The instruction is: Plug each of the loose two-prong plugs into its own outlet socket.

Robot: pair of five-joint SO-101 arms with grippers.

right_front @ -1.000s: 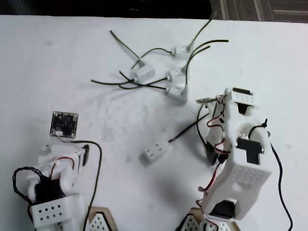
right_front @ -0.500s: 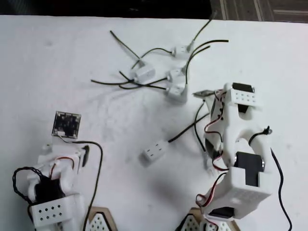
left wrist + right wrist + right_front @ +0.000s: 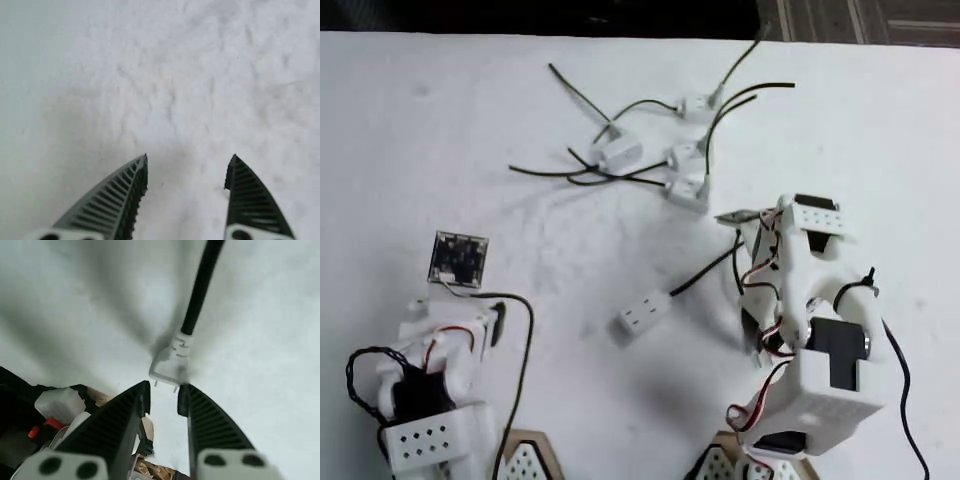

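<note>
- White table [image 3: 150,75] lies under the left gripper [image 3: 189,159]; its black ribbed fingers [image 3: 120,195] are spread wide, gripping nothing and touching nothing.
- Right gripper [image 3: 163,385]: narrow gap between the tips. A small white two-prong plug [image 3: 170,362] on a black cord [image 3: 200,290] lies just beyond them, prongs toward the gap, not clamped.
- White rectangular outlet socket block [image 3: 645,314] sits mid-table, left of the right arm [image 3: 820,350] and apart from it.
- Tangle of white plugs, sockets and black cords [image 3: 620,152] lies far centre.
- Left arm [image 3: 440,385] sits at the near-left edge, with a wide stretch of table between it and the tangle.
</note>
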